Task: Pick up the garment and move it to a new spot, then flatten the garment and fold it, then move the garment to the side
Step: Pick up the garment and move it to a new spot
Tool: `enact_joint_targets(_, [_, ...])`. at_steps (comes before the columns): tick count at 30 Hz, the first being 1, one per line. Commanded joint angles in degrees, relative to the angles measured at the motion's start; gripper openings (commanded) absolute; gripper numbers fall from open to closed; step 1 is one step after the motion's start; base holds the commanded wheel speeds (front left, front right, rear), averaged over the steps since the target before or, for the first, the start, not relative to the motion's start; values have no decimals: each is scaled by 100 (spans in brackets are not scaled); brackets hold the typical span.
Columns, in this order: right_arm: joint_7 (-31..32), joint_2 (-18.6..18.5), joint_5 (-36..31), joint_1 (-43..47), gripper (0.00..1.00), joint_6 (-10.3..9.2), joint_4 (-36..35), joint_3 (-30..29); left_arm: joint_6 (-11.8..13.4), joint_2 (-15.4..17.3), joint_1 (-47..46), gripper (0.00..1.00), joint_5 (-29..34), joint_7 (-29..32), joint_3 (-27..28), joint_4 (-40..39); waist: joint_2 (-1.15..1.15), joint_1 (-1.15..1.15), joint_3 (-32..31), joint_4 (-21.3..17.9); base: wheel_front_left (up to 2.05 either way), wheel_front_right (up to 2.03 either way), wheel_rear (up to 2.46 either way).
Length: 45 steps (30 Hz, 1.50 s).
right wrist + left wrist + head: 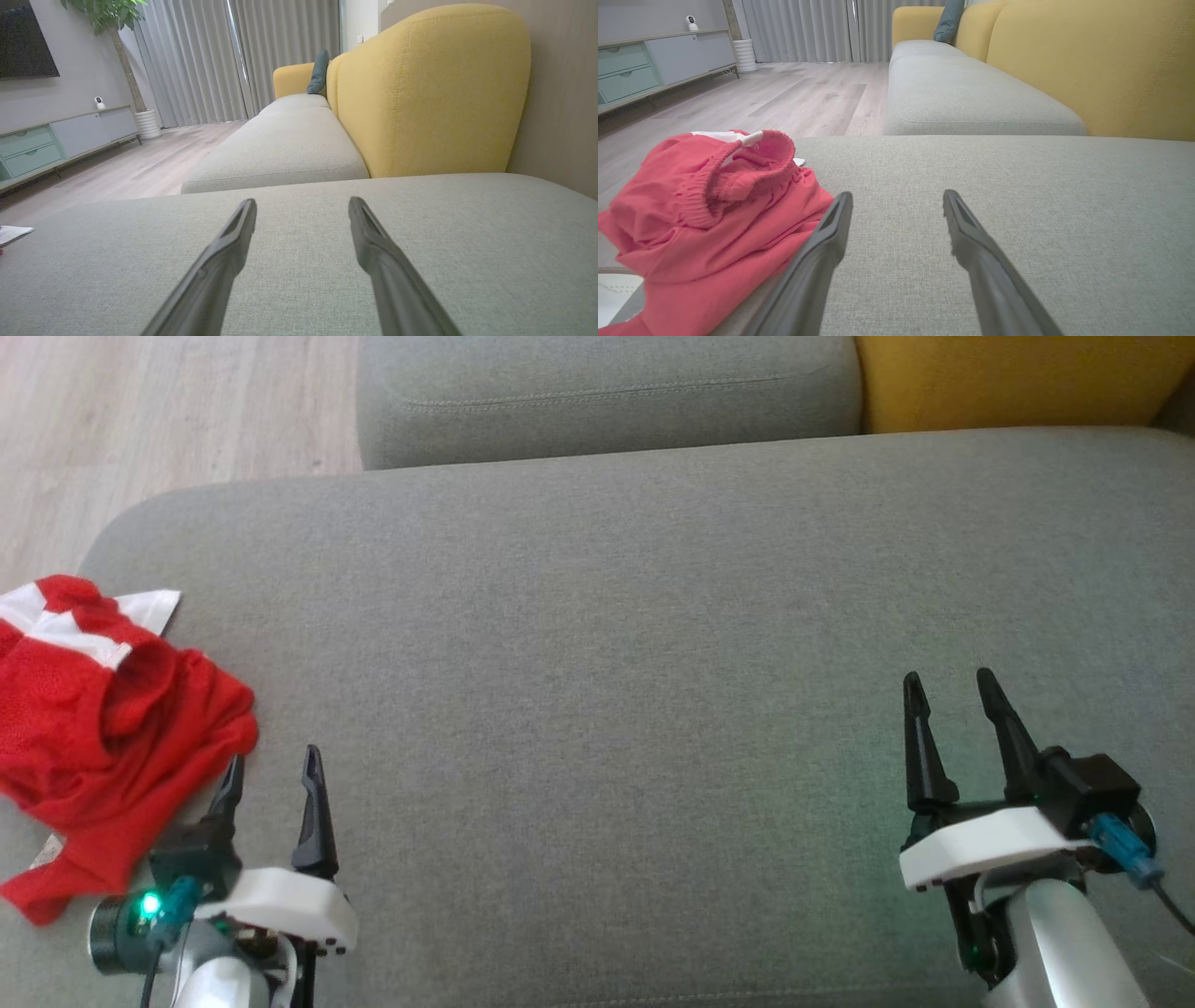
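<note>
Evidently soft and light, the garment [103, 728], bunched at the cushion's [597, 644] left edge, suited a fold pinch; left end effector [273, 761] and right end effector [948, 679] stood wide, empty.

The left gripper [273, 756] and right gripper [948, 675] each carry two long, black, tapering fingers [315, 812] on a white moulded base [980, 845]. Behind the jaws sit a black block [1102, 789], a teal plug [1125, 854] with a dark cable [1172, 901] (a green light [149, 903] glows on the left one), and a silvery forearm [1064, 943].

Grey sofa seat [653, 616], yellow backrest [430, 93], wooden floor [798, 98].
</note>
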Motion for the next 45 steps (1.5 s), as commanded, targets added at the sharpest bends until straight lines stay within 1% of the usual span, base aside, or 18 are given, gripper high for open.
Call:
enact_joint_targets(1, [-69,5,-75,-277,100,43,-246,143,-19,53,-286,100,13,-71,173,-185,0,0,9,61,0,0,0])
enact_joint_targets(4, [-69,6,-96,-274,100,43,-297,198,-24,51,-326,100,44,-71,138,-179,0,0,28,236,0,0,0])
enact_joint_targets(7, [-69,7,-85,-281,100,43,-337,287,-21,49,-347,100,30,-71,103,-201,0,0,32,515,0,0,0])
enact_joint_targets(18, [-69,8,102,-288,100,43,-397,765,62,46,-339,100,-67,-71,116,-295,0,0,10,1890,0,0,0])
enact_joint_targets(19, [-69,8,102,-288,100,43,-397,765,62,46,-339,100,-67,-71,116,-295,0,0,10,1890,0,0,0])
enact_joint_targets(24, [-69,8,187,-315,100,43,-392,998,73,45,-257,100,-98,-71,272,-297,0,0,44,2355,0,0,0])
enact_joint_targets(28, [-69,8,215,-337,100,43,-374,1107,88,45,-207,100,-130,-71,363,-291,0,0,77,2640,0,0,0])
enact_joint_targets(32, [-69,8,228,-349,100,43,-380,1175,86,45,-151,100,-121,-71,445,-303,0,0,100,2819,0,0,0])
enact_joint_targets(36, [-69,8,239,-371,100,43,-351,1260,100,45,-103,100,-136,-71,538,-315,0,0,121,2858,0,0,0])
enact_joint_targets(42, [-69,8,199,-434,100,43,-353,1366,137,45,-109,100,-217,-71,655,-338,0,0,249,2705,0,0,0])
enact_joint_targets(45, [-69,8,133,-503,100,43,-384,1391,66,45,-213,100,-365,-71,700,-280,0,0,399,2568,0,0,0])
